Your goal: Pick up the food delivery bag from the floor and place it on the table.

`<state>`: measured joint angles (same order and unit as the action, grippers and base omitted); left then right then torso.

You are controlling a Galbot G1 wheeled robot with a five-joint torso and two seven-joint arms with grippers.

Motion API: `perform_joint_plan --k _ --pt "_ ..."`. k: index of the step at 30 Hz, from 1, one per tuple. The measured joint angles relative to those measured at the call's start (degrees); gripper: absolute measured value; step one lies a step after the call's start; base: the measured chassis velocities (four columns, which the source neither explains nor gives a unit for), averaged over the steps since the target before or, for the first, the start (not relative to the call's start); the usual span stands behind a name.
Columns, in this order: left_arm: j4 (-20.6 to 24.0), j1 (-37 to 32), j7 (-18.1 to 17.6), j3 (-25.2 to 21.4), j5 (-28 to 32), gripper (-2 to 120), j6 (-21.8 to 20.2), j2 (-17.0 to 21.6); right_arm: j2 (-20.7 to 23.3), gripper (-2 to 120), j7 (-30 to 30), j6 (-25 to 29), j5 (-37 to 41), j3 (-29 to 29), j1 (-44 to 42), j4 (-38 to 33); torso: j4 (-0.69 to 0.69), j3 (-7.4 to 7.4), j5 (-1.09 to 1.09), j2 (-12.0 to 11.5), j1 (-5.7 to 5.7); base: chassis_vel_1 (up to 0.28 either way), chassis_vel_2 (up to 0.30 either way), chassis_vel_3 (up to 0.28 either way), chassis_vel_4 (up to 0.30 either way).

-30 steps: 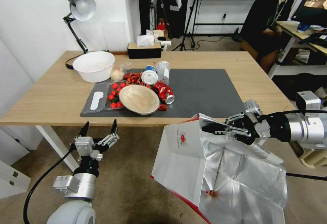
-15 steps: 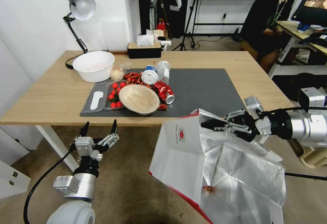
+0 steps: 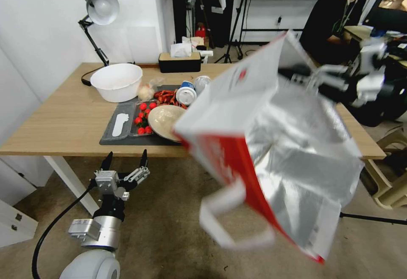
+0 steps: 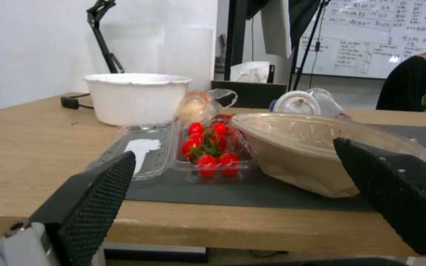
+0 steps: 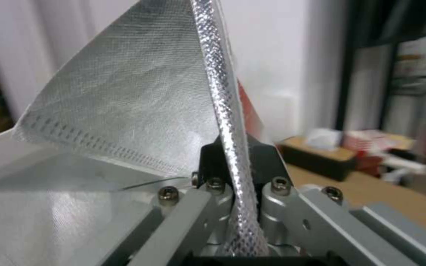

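The large white boxy food delivery bag with red sides and silver foil lining (image 3: 271, 143) has gone up sharply: half a second ago it hung low in front of the worktop edge, its top about level with the tabletop, and now it swings in the air above the front right part of the light-wood worktop (image 3: 63, 122), tilted over with its red side and a loose white handle (image 3: 229, 224) hanging toward the beige-brown mottled floor (image 3: 169, 211). The right gripper (image 3: 307, 77) has risen with it and sits high over the worktop's right side; in the right wrist view its jaws are clamped on the foil-lined rim of the bag (image 5: 230, 122). So the bag is fully off the floor and the pick-up looks done; I judge that what remains is to carry it in over the dark grey mat (image 3: 127, 139) and set it down

The left gripper (image 3: 124, 162) waits low before the worktop's front edge, fingers spread wide and empty

As for writing, the bag's white face carries a small round red logo (image 3: 242, 74), too smeared to read; no brand name is legible anywhere
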<state>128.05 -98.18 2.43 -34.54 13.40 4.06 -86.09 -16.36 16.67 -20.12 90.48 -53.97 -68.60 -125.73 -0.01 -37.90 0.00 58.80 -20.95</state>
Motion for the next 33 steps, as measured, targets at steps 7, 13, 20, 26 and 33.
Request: perform_joint_plan --k 7,13,20,26,33 --pt "0.0 -0.1 0.0 -0.1 0.0 100 0.2 0.1 -4.3 0 -13.6 3.4 1.1 3.9 4.1 -0.2 0.00 0.03 0.00 -0.1 0.02 0.000 0.000 0.000 0.000" --pt "0.0 -0.1 0.1 0.0 -0.1 100 0.2 -0.1 -7.4 0 -16.5 5.1 -1.5 6.5 2.9 0.4 -0.01 0.05 0.00 -0.1 0.04 0.000 0.000 0.000 0.000" --pt "0.0 -0.1 0.2 0.0 -0.2 100 0.2 -0.2 -10.4 0 -19.3 5.6 -2.4 7.7 2.6 1.1 0.00 0.06 0.00 -0.1 0.05 0.000 0.000 0.000 0.000" --pt "-0.6 -0.1 0.3 0.2 -0.6 100 0.5 -0.4 -12.6 0 -21.7 5.9 -4.3 8.8 2.5 4.3 0.00 0.07 0.00 -0.1 0.05 0.000 0.000 0.000 0.000" --pt "-0.9 0.1 0.4 0.3 -0.6 100 0.6 -0.4 -13.3 0 -22.6 5.9 -5.8 9.5 2.7 6.8 0.00 0.08 0.00 -0.1 0.06 0.000 0.000 0.000 0.000"
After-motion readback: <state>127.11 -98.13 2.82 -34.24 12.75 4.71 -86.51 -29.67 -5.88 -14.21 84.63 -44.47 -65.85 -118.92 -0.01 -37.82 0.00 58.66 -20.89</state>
